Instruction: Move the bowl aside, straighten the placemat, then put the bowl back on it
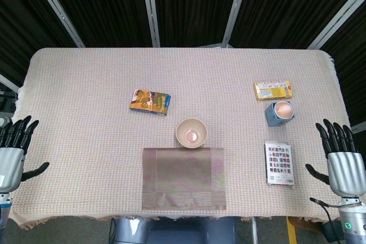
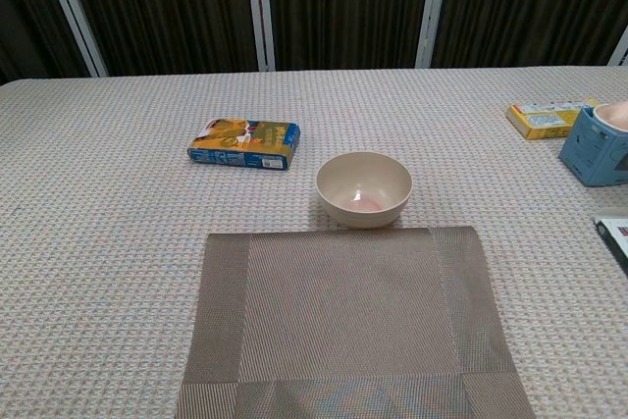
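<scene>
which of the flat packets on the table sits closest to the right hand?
The card with small pictures, just beside the right hand. The yellow box lies further back; the blue-and-yellow packet is left of the bowl.

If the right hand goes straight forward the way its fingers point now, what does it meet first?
Probably nothing. The right hand, open, points up along the table's right edge. The card pack, blue cup and yellow box lie to its left, though its height is unclear.

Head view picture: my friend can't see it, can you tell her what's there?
A cream bowl sits just past the far edge of a brown placemat on a woven tablecloth. Both robot hands, left hand and right hand, wait open at the sides.
</scene>
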### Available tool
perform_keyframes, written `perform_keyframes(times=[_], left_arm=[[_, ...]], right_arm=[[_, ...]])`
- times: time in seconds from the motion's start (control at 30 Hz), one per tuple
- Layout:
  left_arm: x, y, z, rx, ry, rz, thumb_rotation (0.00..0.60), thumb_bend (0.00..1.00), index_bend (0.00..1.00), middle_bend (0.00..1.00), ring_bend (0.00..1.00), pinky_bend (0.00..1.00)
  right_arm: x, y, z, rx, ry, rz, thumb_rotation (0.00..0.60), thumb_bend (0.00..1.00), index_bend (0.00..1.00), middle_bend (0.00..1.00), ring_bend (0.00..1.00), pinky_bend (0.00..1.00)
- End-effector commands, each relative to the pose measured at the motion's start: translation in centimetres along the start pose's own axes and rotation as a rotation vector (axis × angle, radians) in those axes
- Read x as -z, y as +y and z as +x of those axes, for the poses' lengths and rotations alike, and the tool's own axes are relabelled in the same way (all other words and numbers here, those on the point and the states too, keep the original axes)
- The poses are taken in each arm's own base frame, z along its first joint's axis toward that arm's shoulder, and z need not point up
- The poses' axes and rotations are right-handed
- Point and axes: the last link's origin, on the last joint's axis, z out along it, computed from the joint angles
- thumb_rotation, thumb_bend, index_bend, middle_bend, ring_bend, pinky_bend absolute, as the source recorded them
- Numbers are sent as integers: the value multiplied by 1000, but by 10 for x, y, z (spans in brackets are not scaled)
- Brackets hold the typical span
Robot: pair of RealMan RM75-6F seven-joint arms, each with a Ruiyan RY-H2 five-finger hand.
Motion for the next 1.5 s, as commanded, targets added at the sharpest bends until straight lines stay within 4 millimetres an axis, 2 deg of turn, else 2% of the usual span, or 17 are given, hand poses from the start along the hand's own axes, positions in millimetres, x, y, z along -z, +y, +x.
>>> perform_keyframes(times=[0.03, 0.17, 0.27, 0.53, 0.7, 0.73, 0.9, 1.17, 1.3, 1.4, 1.5], left_arm=[[-1, -1, 0, 1, -1, 2, 600, 0, 0, 0, 0, 0], [-2, 0, 0, 1, -1, 0, 600, 0, 0, 0, 0, 0], [-4, 0, -2, -8, -7, -5, 600, 0, 0, 0, 0, 0], [-12, -3, -9, -26, -36, 1, 600, 0, 0, 0, 0, 0], [-15, -6, -13, -40, -51, 13, 600, 0, 0, 0, 0, 0], [-15, -7, -15, -40, -59, 17, 600, 0, 0, 0, 0, 0], [-18, -12, -16, -46, -66, 29, 600, 0, 0, 0, 0, 0], [-19, -15, -18, -47, -72, 37, 600, 0, 0, 0, 0, 0], [-20, -16, -19, -50, -73, 41, 600, 0, 0, 0, 0, 0], [-20, -17, -19, -47, -73, 45, 600, 0, 0, 0, 0, 0], [-21, -18, -18, -47, -70, 49, 600, 0, 0, 0, 0, 0]], right_arm=[[0, -4, -3, -7, -9, 15, 600, 0, 0, 0, 0, 0], [-2, -11, -8, -28, -32, 46, 600, 0, 0, 0, 0, 0], [-12, -27, -15, -36, -74, 118, 600, 0, 0, 0, 0, 0], [-71, -99, -40, -40, -181, 358, 600, 0, 0, 0, 0, 0], [-98, -140, -57, -24, -210, 469, 600, 0, 16, 0, 0, 0], [-105, -150, -66, -16, -230, 491, 600, 0, 37, 0, 0, 0], [-115, -177, -88, 17, -297, 551, 600, 10, 159, 0, 0, 0], [-128, -213, -112, 29, -353, 584, 600, 201, 261, 0, 0, 0], [-131, -226, -124, 49, -374, 587, 600, 286, 313, 0, 0, 0], [-132, -232, -133, 68, -391, 586, 600, 352, 439, 0, 0, 0], [-130, -234, -139, 86, -400, 588, 600, 377, 524, 0, 0, 0]])
